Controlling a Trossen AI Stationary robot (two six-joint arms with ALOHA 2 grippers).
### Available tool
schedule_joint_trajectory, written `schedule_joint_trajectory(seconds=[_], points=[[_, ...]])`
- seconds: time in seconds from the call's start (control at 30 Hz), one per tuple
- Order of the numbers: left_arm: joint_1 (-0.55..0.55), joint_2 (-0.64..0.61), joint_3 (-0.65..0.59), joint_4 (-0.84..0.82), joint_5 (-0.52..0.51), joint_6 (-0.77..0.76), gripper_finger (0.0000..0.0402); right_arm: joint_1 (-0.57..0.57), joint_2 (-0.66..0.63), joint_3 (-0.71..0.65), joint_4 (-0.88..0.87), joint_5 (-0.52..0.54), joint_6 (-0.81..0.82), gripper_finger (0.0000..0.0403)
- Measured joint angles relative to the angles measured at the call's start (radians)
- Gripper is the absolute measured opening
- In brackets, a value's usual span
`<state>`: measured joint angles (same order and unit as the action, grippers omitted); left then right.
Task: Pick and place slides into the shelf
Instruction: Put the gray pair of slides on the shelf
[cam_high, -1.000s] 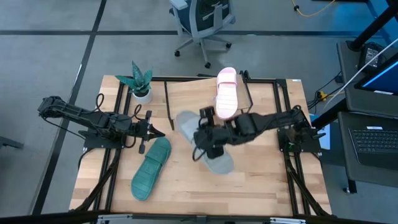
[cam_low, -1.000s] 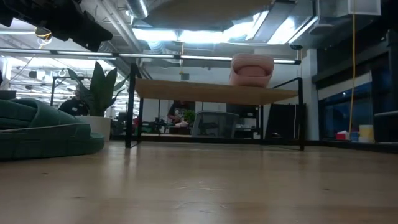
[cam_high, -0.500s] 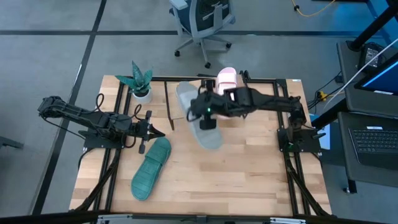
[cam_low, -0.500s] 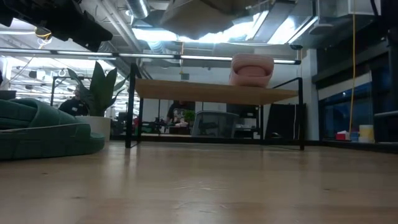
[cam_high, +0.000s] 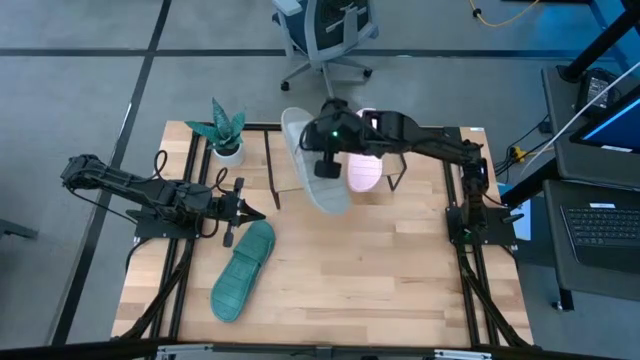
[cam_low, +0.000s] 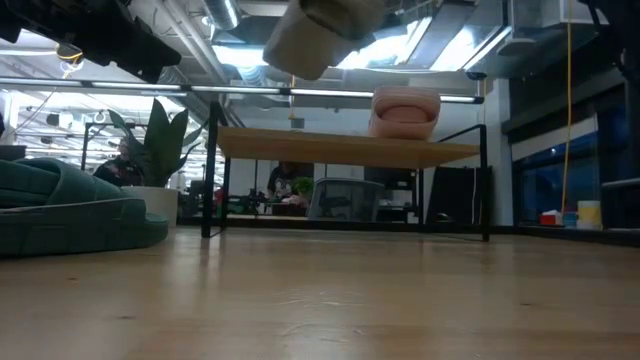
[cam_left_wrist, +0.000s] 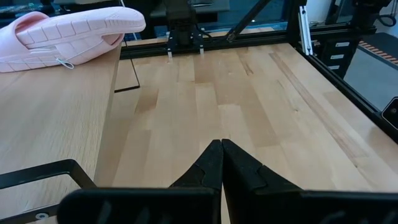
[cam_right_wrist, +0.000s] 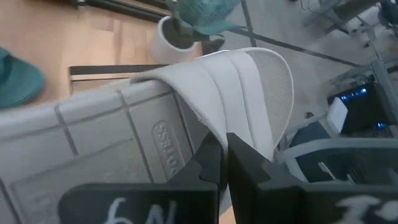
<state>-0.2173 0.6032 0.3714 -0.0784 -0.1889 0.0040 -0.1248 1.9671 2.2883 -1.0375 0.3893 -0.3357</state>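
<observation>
Right pincer (cam_high: 325, 160) clamped on grey slide (cam_high: 312, 160) strap, above shelf (cam_high: 290, 150) | light, flexible rubber; strap grips best | left pincer (cam_high: 243, 212) closed, idle.

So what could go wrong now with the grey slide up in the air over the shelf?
The right end effector pinches only the strap of the grey slide, so the slide could swing or slip out. The pink slide already lies on the shelf beside it, so setting down carelessly might knock it.
</observation>
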Motion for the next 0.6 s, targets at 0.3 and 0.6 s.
schedule_joint_trajectory(seconds=[0.3, 0.6], points=[[0.0, 0.0, 0.0, 0.0, 0.0, 0.0, 0.0, -0.037, 0.0, -0.003, 0.006, -0.001, 0.126, 0.0012], [0.0, 0.0, 0.0, 0.0, 0.0, -0.001, 0.0, -0.042, 0.058, -0.004, -0.046, -0.005, 0.125, 0.0012]])
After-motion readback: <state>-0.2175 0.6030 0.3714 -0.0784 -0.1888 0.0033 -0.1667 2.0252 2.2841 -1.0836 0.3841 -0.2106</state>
